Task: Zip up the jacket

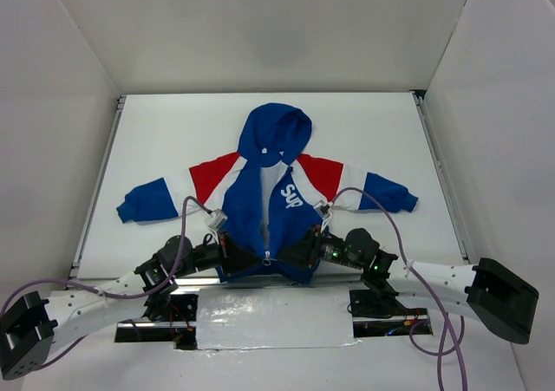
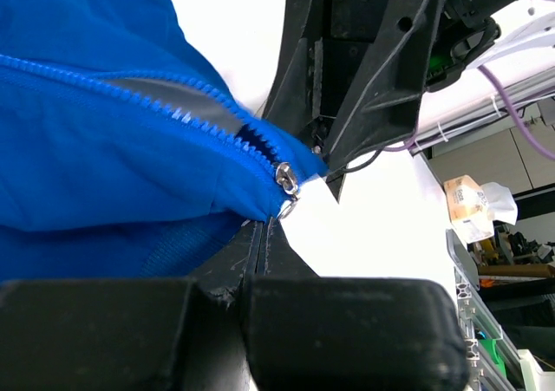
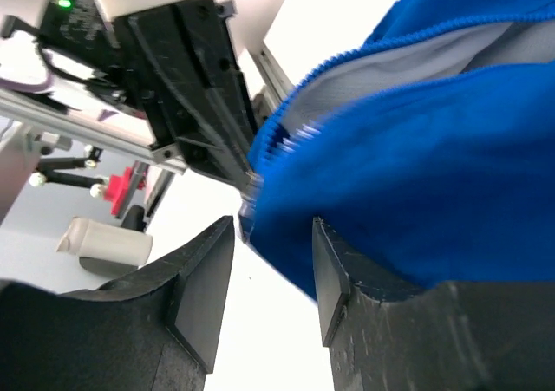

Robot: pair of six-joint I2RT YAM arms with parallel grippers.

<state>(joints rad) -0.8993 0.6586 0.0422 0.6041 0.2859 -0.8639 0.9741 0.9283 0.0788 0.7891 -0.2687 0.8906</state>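
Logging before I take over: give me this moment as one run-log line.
jacket: flat, front unzipped | zipper slider: at hem | left gripper: shut on hem | right gripper: open, hem between fingers

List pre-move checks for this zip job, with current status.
1. Left fingers shut on jacket hem beside slider: ok, the hem looks pinched at the tips.
2. Right fingers closed on the hem: not ok. They are open, with fabric sitting between them.
3. Slider at the bottom of the zipper: ok.
4. Pull tab gripped: not ok, it hangs free.
5. Both teeth rows seated in the slider: cannot tell.
6. Jacket lying flat with sleeves spread: ok in the top view.
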